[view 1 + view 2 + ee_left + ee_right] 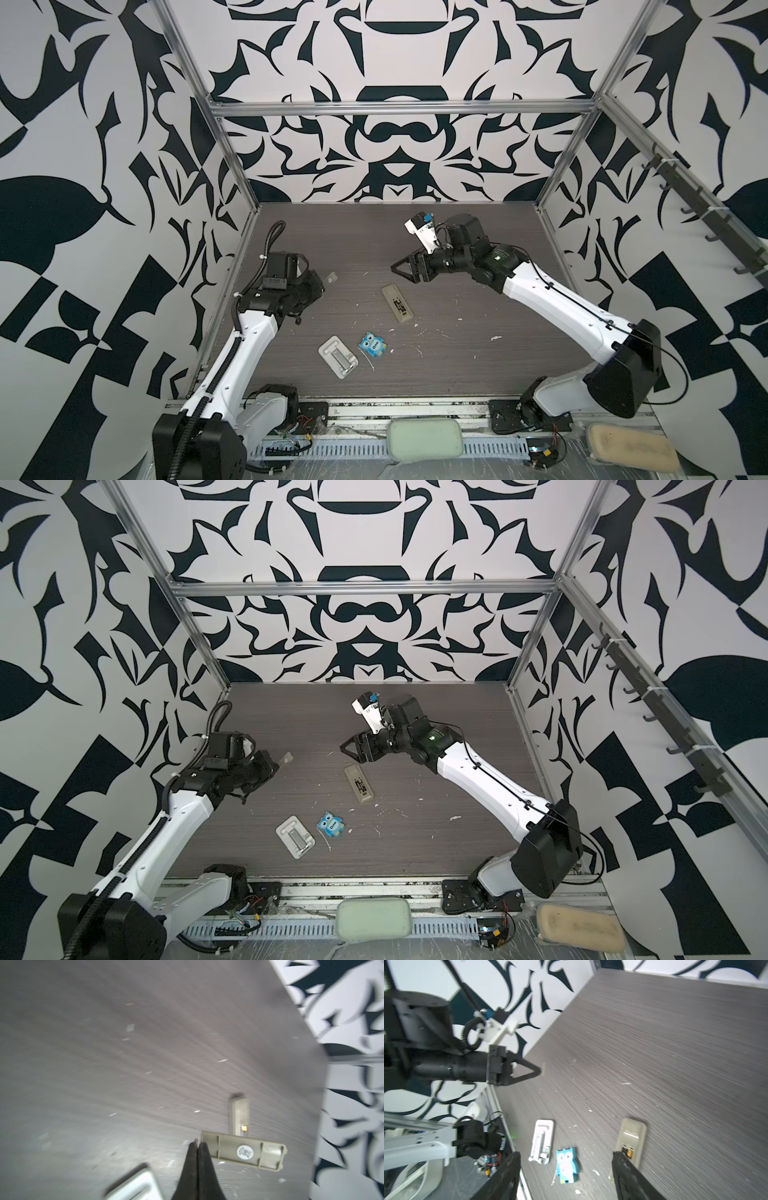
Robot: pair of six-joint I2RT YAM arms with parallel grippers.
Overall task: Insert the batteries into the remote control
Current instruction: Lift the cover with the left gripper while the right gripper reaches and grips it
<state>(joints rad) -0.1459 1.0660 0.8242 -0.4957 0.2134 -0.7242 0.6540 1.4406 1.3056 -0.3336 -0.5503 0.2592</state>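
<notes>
— Which step?
— The batteries point(629, 1153) seem seated in the remote control point(399, 308), mid-frame on the surface point(457, 249). My left hand point(197, 1144) clamps the bay cover point(243, 1152); my right hand point(400, 270) stands apart, empty. Next: align cover, slide shut.

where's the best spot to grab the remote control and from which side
Grip the remote control across its two long edges, on the plain half away from the open battery bay, coming straight down from above. It lies flat and back up on the table, so only its narrow width offers opposing sides for the open right gripper.
</notes>
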